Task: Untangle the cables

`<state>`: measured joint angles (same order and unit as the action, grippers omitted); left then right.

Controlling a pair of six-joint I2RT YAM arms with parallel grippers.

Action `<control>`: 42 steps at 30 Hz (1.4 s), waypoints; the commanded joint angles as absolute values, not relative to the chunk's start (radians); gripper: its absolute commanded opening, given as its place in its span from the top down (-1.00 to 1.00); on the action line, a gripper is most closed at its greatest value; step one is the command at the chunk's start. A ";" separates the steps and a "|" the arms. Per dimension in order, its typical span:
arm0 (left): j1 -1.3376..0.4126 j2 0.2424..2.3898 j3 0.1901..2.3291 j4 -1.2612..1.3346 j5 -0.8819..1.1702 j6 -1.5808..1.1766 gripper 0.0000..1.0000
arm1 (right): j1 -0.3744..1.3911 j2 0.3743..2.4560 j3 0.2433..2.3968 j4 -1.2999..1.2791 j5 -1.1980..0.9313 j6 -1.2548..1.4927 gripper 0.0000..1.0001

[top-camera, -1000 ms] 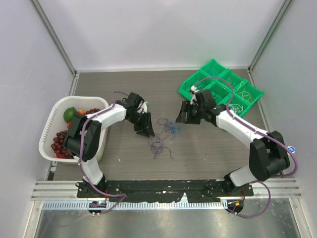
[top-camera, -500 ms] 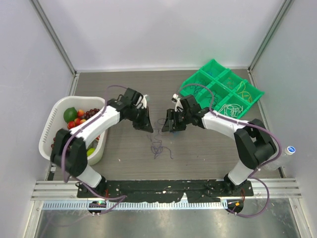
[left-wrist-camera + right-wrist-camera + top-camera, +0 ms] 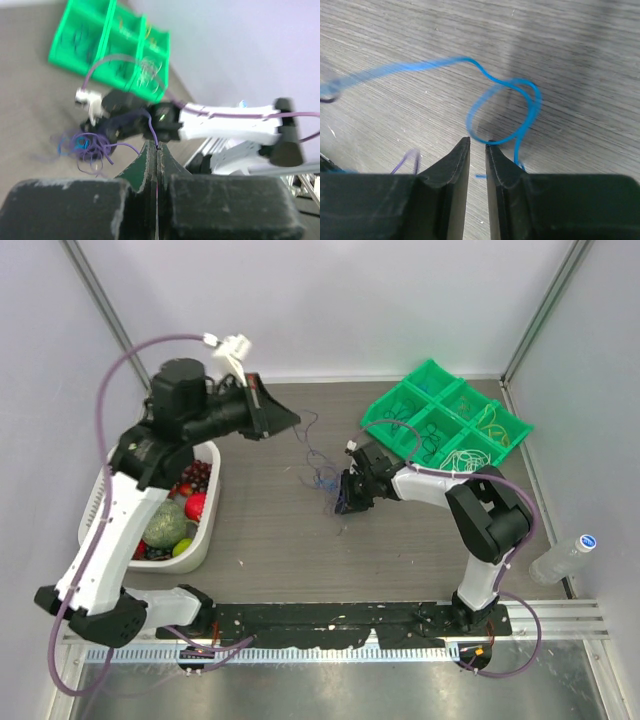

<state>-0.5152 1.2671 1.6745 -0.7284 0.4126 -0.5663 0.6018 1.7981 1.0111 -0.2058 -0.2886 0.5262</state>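
A small tangle of thin purple and blue cables (image 3: 322,478) lies on the table's middle. My left gripper (image 3: 293,420) is raised above it and shut on a purple cable (image 3: 150,125) that runs from its tips (image 3: 157,146) down to the tangle (image 3: 82,145). My right gripper (image 3: 343,502) is low on the table at the tangle's right edge. In the right wrist view its jaws (image 3: 477,142) stand a narrow gap apart, with a blue cable loop (image 3: 505,115) lying just past the tips and nothing pinched between them.
A green compartment tray (image 3: 445,425) holding more cables stands at the back right; it also shows in the left wrist view (image 3: 100,50). A white basket (image 3: 105,490) of fruit sits at the left. A plastic bottle (image 3: 565,558) lies at the right edge.
My left arm has risen and swung back-left, lifting a purple cable out of the tangle. My right gripper has moved left and down to the tangle's edge.
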 commanded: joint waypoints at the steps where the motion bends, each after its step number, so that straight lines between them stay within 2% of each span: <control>1: -0.514 1.216 1.888 -0.657 0.384 -0.543 1.00 | 0.598 1.792 1.028 -0.235 -0.187 0.515 0.52; 5: -0.512 1.252 2.063 -0.614 0.344 -0.572 1.00 | 0.595 1.775 1.037 -0.270 -0.152 0.485 0.52; 11: -0.514 1.310 2.166 -0.658 0.258 -0.558 1.00 | 0.586 1.665 1.124 -0.406 -0.150 0.335 0.26; 12: -0.514 1.316 2.175 -0.649 0.255 -0.554 1.00 | 0.574 1.613 1.129 -0.411 -0.156 0.304 0.18; 13: -0.512 1.322 2.187 -0.640 0.259 -0.554 1.00 | 0.555 1.586 1.129 -0.405 -0.170 0.287 -0.06; 15: -0.512 1.342 2.218 -0.626 0.270 -0.552 1.00 | 0.531 1.493 1.138 -0.381 -0.237 0.236 -0.34; 19: -0.512 1.384 2.285 -0.624 0.302 -0.564 1.00 | 0.531 1.364 1.230 -0.316 -0.466 0.124 -0.46; 23: -0.514 1.397 2.302 -0.592 0.327 -0.577 1.00 | 0.540 1.342 1.284 -0.097 -0.636 0.272 -0.50; 28: -0.512 1.404 2.304 -0.586 0.348 -0.595 1.00 | 0.558 1.393 1.341 0.283 -0.635 0.527 -0.50; 30: -0.514 1.408 2.304 -0.581 0.357 -0.606 1.00 | 0.574 1.425 1.382 0.327 -0.643 0.574 -0.50; 39: -0.514 1.414 2.310 -0.551 0.388 -0.629 1.00 | 0.609 1.466 1.448 0.218 -0.558 0.526 -0.41; 42: -0.512 1.408 2.310 -0.552 0.382 -0.627 1.00 | 0.607 1.465 1.497 0.039 -0.363 0.438 -0.39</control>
